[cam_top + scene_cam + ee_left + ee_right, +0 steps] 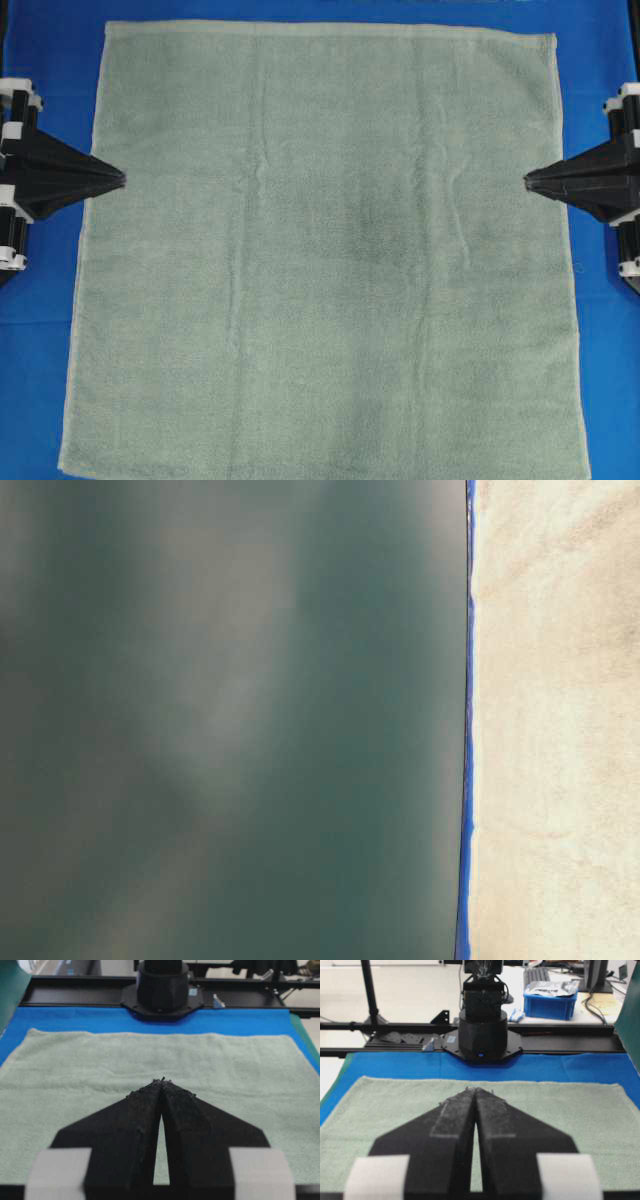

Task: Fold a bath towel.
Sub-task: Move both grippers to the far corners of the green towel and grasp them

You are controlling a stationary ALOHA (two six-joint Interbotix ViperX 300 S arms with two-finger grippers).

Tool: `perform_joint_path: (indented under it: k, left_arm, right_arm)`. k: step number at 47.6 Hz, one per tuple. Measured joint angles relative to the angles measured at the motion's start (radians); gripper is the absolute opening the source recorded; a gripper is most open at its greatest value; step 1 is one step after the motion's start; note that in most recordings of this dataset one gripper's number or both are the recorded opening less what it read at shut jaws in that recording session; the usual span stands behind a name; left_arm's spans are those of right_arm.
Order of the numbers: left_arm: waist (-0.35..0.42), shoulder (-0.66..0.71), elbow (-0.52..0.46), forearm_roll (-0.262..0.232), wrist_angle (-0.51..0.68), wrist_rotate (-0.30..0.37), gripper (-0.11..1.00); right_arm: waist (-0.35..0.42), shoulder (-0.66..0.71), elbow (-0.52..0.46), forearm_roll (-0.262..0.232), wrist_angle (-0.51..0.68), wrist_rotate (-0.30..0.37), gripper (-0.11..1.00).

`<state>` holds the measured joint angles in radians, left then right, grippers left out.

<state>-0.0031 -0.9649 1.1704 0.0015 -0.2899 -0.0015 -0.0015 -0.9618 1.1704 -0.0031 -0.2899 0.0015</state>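
Since the bath towel (320, 260) is spread flat across the blue table cloth (50, 60), unfolded, and the left gripper (118, 180) and right gripper (530, 181) are closed, empty, at its side edges, matching corners should be pinched first and lifted evenly.

We are seeing bath towel (320, 260) lying spread flat, single layer, unfolded, on blue table cloth (50, 60). Pale sage-green terry, fuzzy nap, thin hemmed edges, roughly square. Faint lengthwise creases are running down cloth, darker patch showing near centre. Near edge is reaching bottom of overhead view, lower corners partly cropped.
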Motion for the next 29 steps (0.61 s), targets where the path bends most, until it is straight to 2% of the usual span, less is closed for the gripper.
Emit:
perform_joint_path:
  k: [6,11,15,19,23,29]
  left_arm:
    - [0.008,-0.002,-0.043,-0.002,0.117,0.000,0.01]
    - [0.061,0.000,-0.106,-0.002,0.241,0.012,0.01]
    - [0.141,0.002,-0.155,0.000,0.351,0.029,0.01]
    - [0.213,0.008,-0.189,0.005,0.440,0.064,0.01]
    - [0.270,0.020,-0.210,0.005,0.515,0.130,0.01]
    - [0.348,0.058,-0.224,0.006,0.563,0.222,0.02]
  right_arm:
    - [-0.008,0.003,-0.020,0.000,0.052,0.000,0.00]
    - [-0.064,0.009,-0.089,0.000,0.212,-0.005,0.00]
    - [-0.137,0.028,-0.156,0.000,0.354,-0.005,0.00]
    - [-0.210,0.060,-0.216,-0.006,0.494,-0.017,0.00]
    - [-0.302,0.109,-0.270,-0.029,0.621,-0.018,0.00]
    - [-0.414,0.183,-0.319,-0.075,0.739,-0.021,0.01]
